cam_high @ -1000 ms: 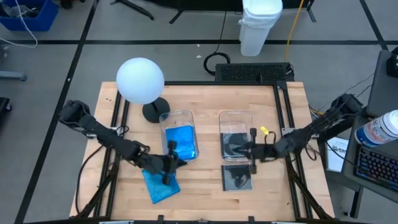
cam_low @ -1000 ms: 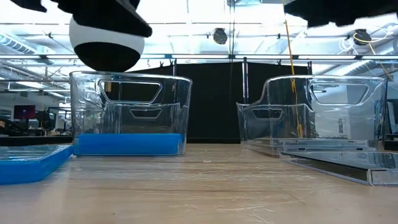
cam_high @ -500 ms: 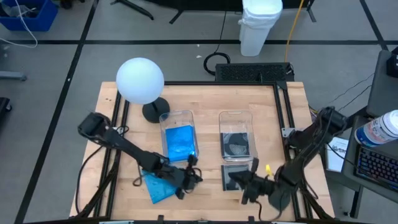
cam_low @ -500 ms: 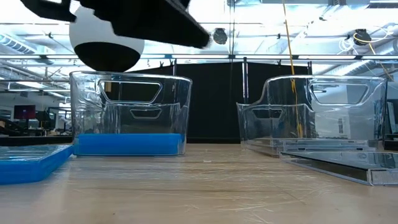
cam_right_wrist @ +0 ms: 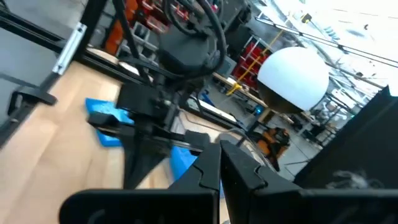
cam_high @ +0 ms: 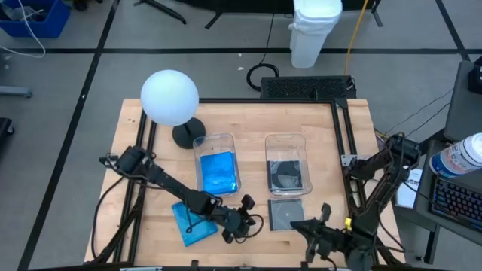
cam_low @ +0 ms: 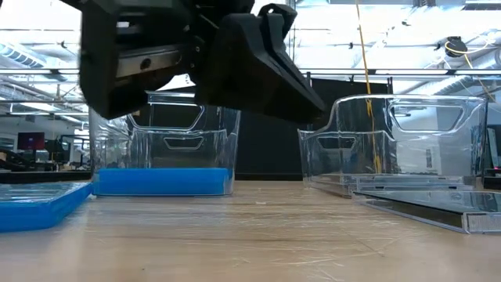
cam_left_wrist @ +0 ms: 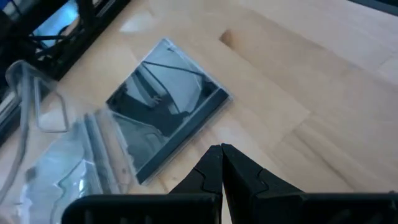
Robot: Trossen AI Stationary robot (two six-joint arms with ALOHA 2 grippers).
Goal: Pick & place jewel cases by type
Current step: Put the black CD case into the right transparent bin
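I take the dark jewel case point(cam_high: 287, 215) lying flat on the desk point(cam_high: 241, 120) as my landmark. My left hand point(cam_high: 246, 223) hangs just beside its left edge, fingers pinched together on nothing (the wrist camera shows the tips meeting, with the case lying just past them). My right hand point(cam_high: 315, 231) sits near the case's front right corner, at the desk's front edge, also pinched closed and empty. Directly behind the case stands a clear bin point(cam_high: 286, 163) with a dark case in it. Left of that one, a second bin point(cam_high: 216, 164) holds a blue case point(cam_high: 218, 172). Another blue jewel case point(cam_high: 193, 223) lies on the desk well left of the landmark.
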